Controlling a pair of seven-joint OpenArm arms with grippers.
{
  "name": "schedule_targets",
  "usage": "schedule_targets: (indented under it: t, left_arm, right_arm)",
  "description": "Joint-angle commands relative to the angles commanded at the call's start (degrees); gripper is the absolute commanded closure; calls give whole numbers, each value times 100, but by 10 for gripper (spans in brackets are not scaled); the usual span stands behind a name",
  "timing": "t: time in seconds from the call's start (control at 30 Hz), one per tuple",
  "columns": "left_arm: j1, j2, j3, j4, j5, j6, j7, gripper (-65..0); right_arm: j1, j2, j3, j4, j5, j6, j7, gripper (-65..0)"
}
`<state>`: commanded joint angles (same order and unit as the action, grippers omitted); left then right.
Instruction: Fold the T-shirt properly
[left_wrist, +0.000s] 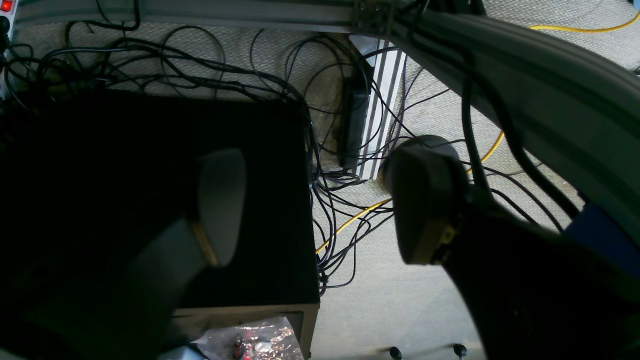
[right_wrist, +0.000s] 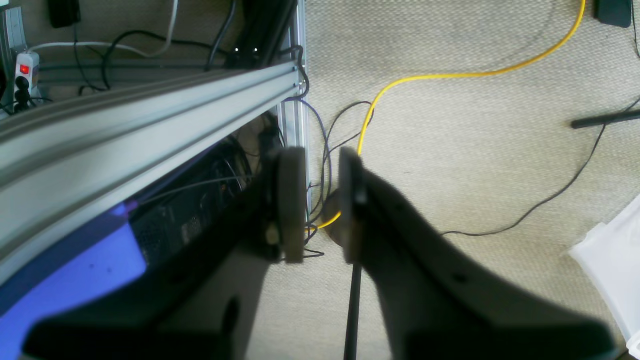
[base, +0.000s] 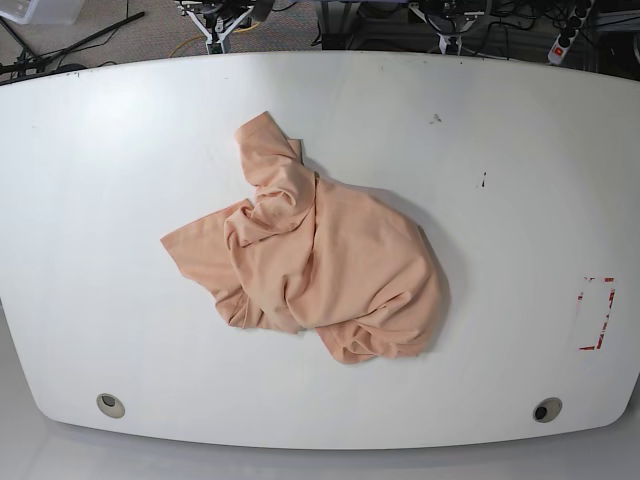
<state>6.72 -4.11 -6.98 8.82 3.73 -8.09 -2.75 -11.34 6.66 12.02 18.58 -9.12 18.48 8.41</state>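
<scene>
While both arms hang back, the T-shirt (base: 340, 255) lies crumpled.

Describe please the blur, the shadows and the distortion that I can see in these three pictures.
Left wrist view: the gripper's fingers are out of focus and dark, the cables behind sharper. Right wrist view: the fingers blur, while the yellow cable is crisp. Base view: a soft shadow right of the T-shirt; the table's edges bow outward.
</scene>
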Motion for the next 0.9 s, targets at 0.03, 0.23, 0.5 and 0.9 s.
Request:
schedule_targets:
  t: [0.03,0.23,0.5,0.9]
  left_arm:
    - [9,64,-9,-104,-17,-22,-2,-426]
    - [9,64,-9,-104,-17,-22,-2,-426]
    - [9,64,-9,-104,-17,-22,-2,-426]
    - [159,64,-9,-60,-26,-22,-64,-426]
  right_arm:
    - [136,-64,24,-25,3,37,-11,-108]
    - [136,-64,24,-25,3,37,-11,-108]
    - [145,-64,24,-25,3,37,-11,-108]
    - [101,-55,15,1,3,55,-2,-105]
